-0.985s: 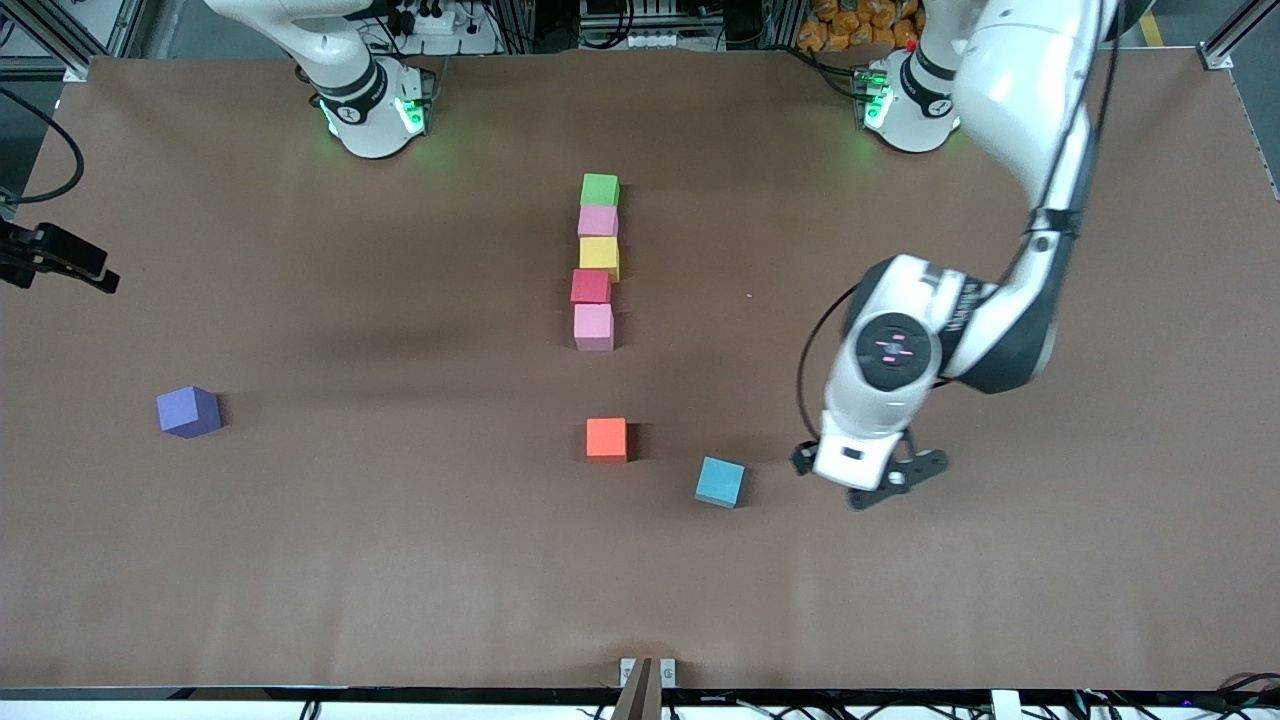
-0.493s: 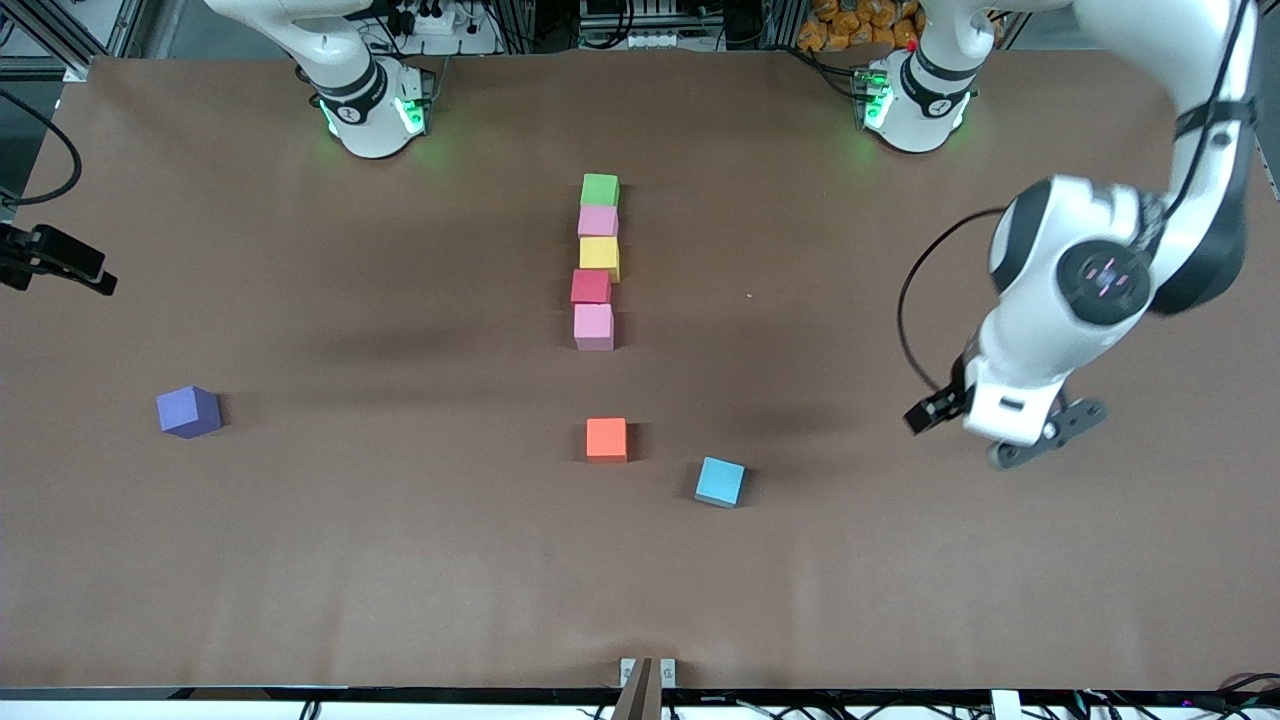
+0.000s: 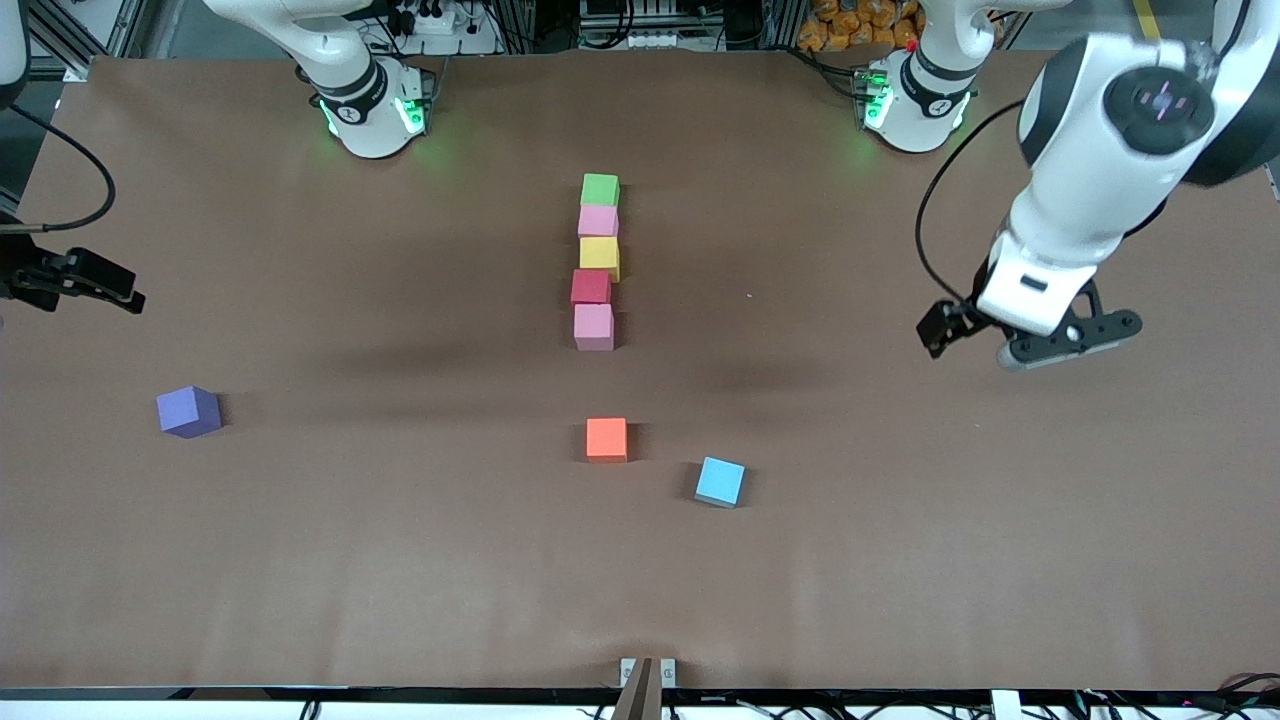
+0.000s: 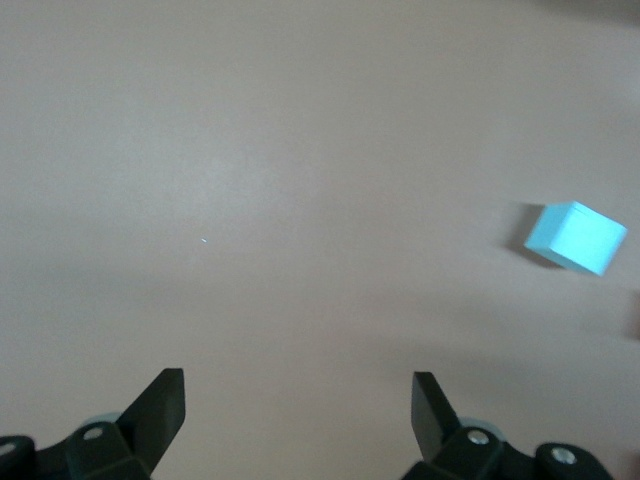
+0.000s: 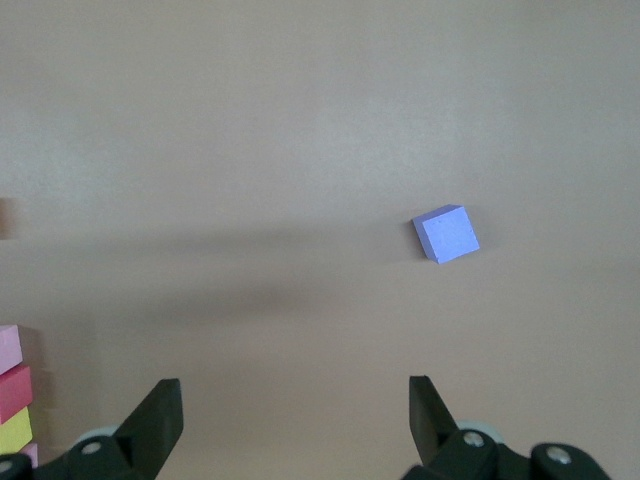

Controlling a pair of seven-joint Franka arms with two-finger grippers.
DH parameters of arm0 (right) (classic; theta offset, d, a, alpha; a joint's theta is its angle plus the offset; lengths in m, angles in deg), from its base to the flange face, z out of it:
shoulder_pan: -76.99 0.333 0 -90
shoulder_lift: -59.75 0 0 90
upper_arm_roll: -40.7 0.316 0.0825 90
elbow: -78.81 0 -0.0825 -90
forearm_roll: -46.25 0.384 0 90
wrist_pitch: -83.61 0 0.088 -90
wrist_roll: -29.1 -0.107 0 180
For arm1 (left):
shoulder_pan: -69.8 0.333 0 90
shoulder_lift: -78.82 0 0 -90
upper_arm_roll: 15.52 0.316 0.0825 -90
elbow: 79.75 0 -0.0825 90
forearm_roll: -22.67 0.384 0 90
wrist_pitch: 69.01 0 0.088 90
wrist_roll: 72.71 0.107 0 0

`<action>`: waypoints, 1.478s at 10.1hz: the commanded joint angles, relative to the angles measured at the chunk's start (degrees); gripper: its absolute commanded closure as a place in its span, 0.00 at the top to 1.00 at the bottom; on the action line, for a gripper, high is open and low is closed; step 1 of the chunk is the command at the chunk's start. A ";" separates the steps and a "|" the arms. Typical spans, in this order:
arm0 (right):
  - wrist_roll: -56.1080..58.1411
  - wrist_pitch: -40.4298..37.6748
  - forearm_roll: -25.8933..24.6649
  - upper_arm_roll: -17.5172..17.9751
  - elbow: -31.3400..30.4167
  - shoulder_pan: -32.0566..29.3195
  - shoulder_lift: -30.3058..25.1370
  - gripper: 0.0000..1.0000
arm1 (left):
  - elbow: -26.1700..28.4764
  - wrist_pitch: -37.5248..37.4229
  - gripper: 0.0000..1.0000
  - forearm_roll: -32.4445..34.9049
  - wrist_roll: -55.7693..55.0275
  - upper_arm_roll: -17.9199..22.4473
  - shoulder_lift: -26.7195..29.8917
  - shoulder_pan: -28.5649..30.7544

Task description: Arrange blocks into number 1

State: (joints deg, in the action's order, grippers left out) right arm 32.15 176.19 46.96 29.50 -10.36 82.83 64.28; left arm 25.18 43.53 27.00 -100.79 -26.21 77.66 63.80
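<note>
The left hand (image 3: 1030, 335) has been withdrawing from the blue block (image 3: 720, 482), now hovering released; the right hand (image 3: 75, 280) is waiting released over the bench (image 3: 400, 560) edge.

Five blocks (image 3: 596, 266) stood in a touching column at the frame's upper centre; three loose cubes (image 3: 606, 439) lay lower.

right gripper (image 3: 100, 285): cut by the front view's edge, arm out of frame
block column (image 5: 12, 395): cropped at the right wrist view's edge
left gripper (image 4: 298, 415): wholly in the front view's frame
</note>
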 commanded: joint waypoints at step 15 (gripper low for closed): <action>0.64 -0.47 2.80 -0.05 1.46 -0.39 2.33 1.00 | -16.69 -21.58 1.00 -4.41 16.91 -0.13 2.57 3.01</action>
State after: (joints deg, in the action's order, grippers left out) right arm 32.15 176.30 48.87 29.43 -10.24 82.64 66.05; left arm 9.12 23.48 22.24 -85.26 -26.12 79.80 66.54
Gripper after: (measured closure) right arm 0.000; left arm 0.000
